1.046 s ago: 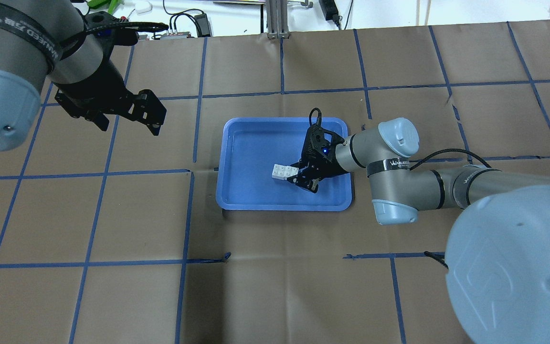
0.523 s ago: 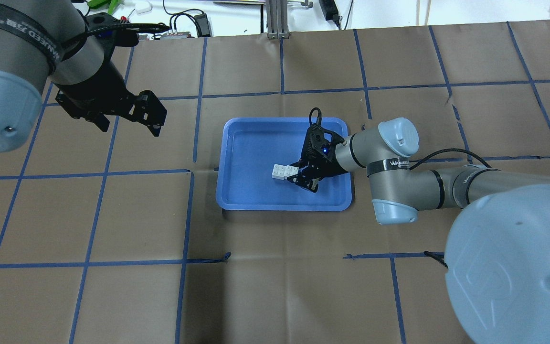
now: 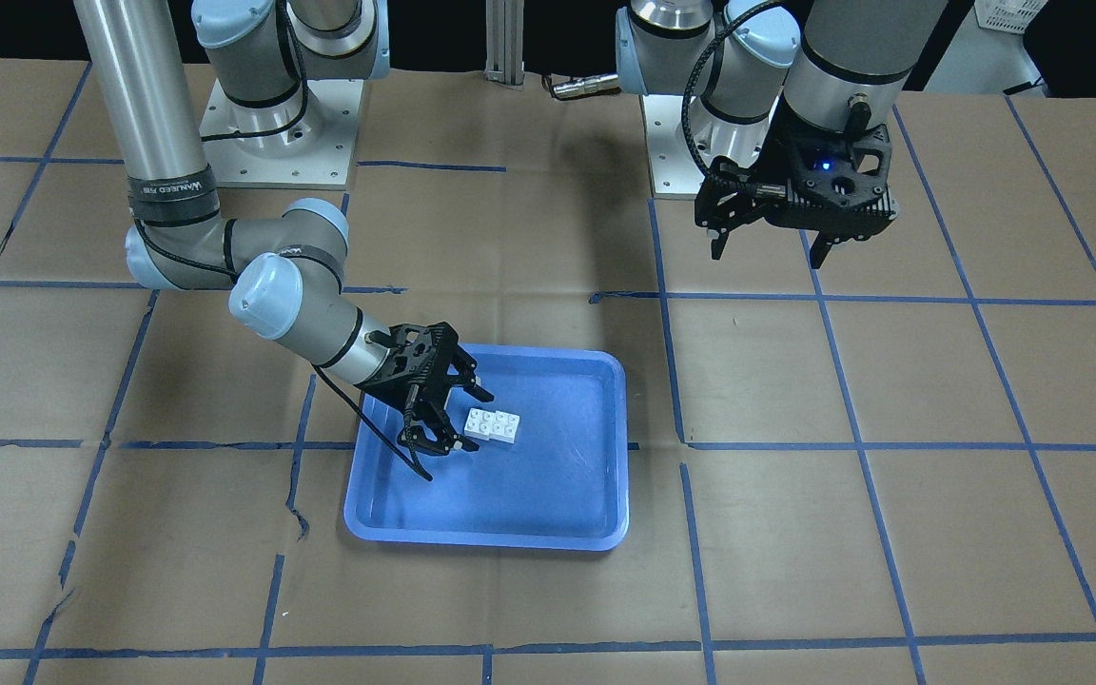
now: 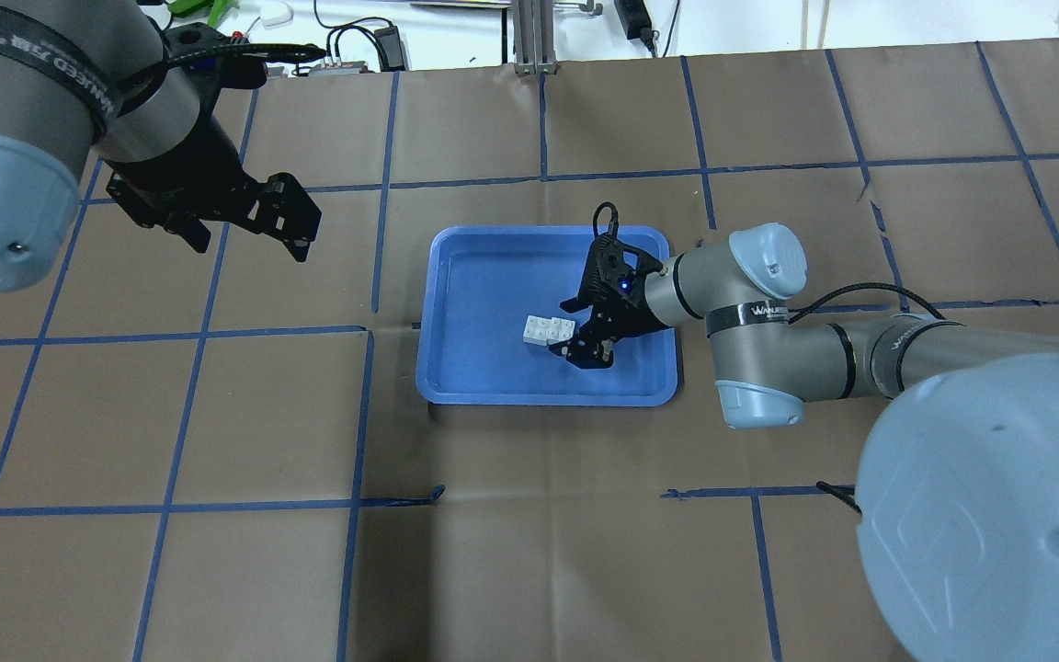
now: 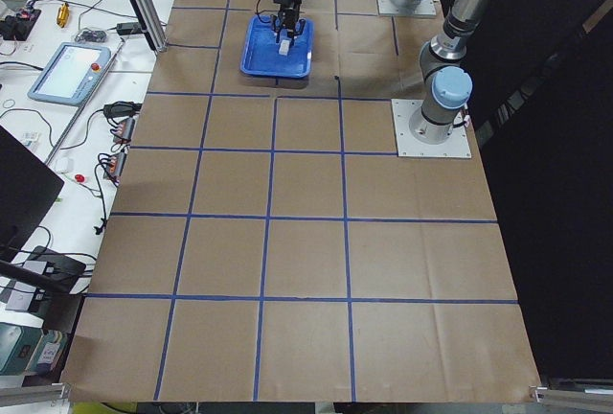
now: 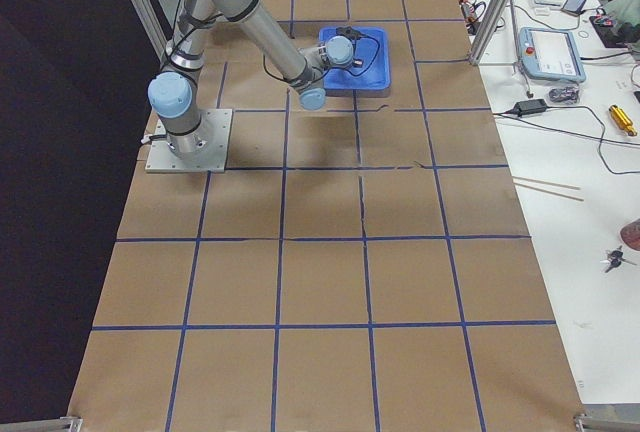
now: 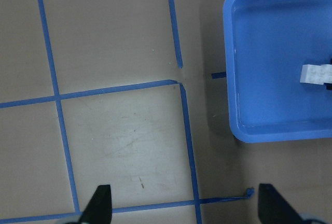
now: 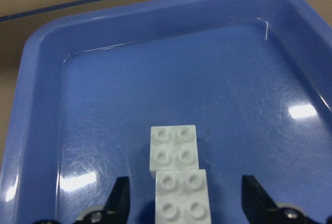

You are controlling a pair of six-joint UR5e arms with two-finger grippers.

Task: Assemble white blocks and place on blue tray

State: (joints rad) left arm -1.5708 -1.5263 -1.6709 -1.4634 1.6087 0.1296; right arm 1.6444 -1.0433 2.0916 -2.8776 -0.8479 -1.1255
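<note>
Right hand (image 4: 568,328) open astride white blocks (image 4: 542,329) in blue tray (image 4: 483,285), left hand (image 4: 250,246) open

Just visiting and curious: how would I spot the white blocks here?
Find the blue tray on the brown table. Inside it, flanked by the open right gripper, lie the white blocks: two studded squares end to end, the only white thing there.
</note>
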